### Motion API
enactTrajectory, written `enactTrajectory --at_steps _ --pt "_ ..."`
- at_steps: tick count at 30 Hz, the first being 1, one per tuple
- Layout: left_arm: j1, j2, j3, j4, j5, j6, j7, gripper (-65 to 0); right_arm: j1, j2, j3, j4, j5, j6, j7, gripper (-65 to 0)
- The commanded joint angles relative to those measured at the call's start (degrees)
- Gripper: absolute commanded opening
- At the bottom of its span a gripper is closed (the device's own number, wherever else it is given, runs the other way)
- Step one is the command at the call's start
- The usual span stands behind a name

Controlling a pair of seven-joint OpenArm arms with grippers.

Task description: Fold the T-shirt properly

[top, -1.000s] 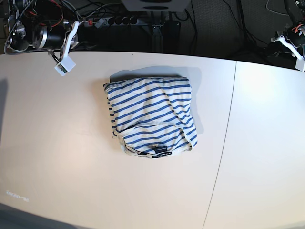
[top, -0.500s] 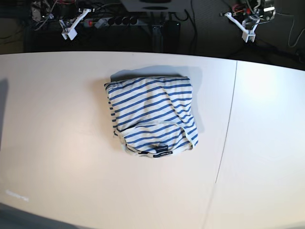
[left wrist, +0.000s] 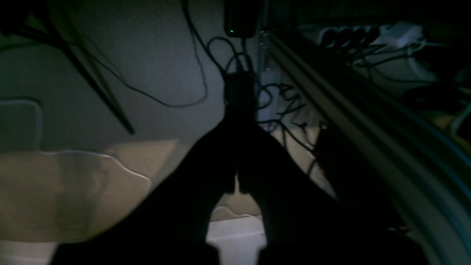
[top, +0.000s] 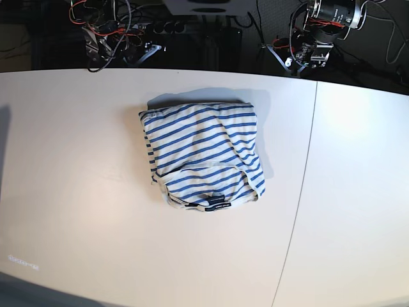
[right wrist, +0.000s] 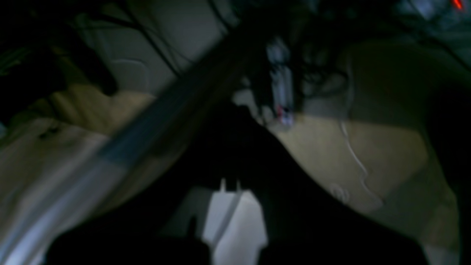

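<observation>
The T-shirt (top: 201,157), white with thin blue stripes, lies folded into a compact rectangle in the middle of the table (top: 77,192), its dark neck label (top: 217,205) at the near edge. Neither gripper touches it. My left gripper (top: 284,61) hangs behind the table's far edge at the back right. In the left wrist view (left wrist: 237,132) its dark fingers meet, shut and empty. My right gripper (top: 150,51) is behind the far edge at the back left. In the blurred right wrist view (right wrist: 235,132) its fingers also meet. The shirt shows in neither wrist view.
A seam (top: 300,192) runs across the table to the right of the shirt. Cables and a power strip (top: 169,27) lie on the dark floor behind the far edge. A metal rail (left wrist: 353,110) crosses the left wrist view.
Both arms have swung from the outer back corners towards the middle, drawing back behind the table's far edge. The T-shirt has not moved.
</observation>
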Motion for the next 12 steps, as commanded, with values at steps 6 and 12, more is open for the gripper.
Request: enactTrajectory --at_steps 6,12 --pt "0.0 -0.5 4.7 0.8 -0.2 -0.3 1.1 -65.0 -0.7 -1.3 0.1 2.9 -0.3 -3.0 -7.7 -65.0" --pt "0.7 -1.2 5.0 0.8 -0.4 -0.3 1.0 -65.0 -0.5 -1.4 0.1 2.9 -0.1 -3.0 -10.9 -65.0"
